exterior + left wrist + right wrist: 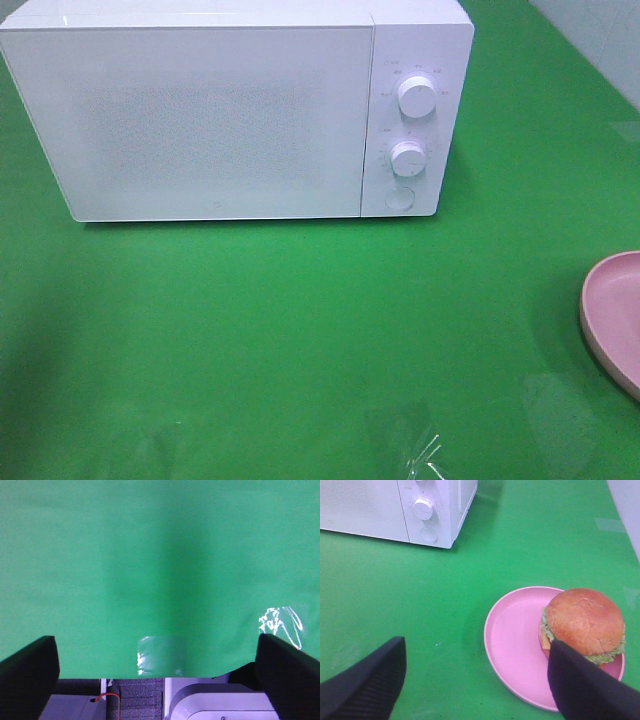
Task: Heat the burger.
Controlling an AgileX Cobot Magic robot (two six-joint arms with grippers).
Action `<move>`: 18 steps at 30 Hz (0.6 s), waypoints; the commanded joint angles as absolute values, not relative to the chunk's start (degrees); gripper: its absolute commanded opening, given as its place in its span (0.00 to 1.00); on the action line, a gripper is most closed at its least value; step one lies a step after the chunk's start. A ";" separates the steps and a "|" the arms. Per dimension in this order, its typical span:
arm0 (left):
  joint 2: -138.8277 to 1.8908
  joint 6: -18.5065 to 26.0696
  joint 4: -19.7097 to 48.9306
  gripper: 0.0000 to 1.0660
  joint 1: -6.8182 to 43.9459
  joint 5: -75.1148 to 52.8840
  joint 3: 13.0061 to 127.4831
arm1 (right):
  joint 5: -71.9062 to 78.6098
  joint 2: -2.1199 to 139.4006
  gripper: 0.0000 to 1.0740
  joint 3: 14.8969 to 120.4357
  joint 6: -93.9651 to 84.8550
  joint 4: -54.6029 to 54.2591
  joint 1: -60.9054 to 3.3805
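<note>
2 things govern the step in hand, judged to be the very start of the task: the microwave (235, 110) and the burger (583, 625). The white microwave is seen standing at the back of the green tabletop (300, 330), its door (190, 120) closed flush and 2 round dials (416, 96) stacked above a round button (400, 198) on the control strip at the door's right. Since the door is shut, it is best opened first; no handle is visible, so the round button is judged the likely release, and it should be pressed squarely.

The pink plate (517, 645) is placed well apart from the microwave, toward the right edge of the table, only its rim being caught in the high view. The burger is set on the far-right part of that plate, close to the rim, bun upward, with green lettuce showing beneath.

The right gripper (475, 680) is held spread and empty above the plate's near side, 1 finger overlapping the burger's edge in its wrist view; contact cannot be told. A grasp is best taken low across the buns, gently, so that the layers are not squeezed apart. The left gripper (157, 672) is likewise spread wide with nothing between its fingers, over bare green cloth at the table's edge.
</note>
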State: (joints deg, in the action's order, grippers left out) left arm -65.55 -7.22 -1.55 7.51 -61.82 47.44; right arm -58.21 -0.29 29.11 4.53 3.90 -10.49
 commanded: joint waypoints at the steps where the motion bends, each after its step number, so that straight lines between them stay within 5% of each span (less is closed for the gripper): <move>1: -61.94 -4.30 -1.03 0.93 1.83 -65.09 47.15 | -57.58 -1.72 0.70 28.99 4.47 4.18 -10.08; 18: -36.84 -4.13 -2.12 0.93 -0.63 -64.23 34.49 | -57.58 -1.72 0.70 28.99 4.53 4.18 -10.08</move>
State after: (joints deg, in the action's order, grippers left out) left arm -40.79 -4.30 -1.95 -0.46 -64.46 36.44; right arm -58.21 -0.29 29.11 4.53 3.90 -10.49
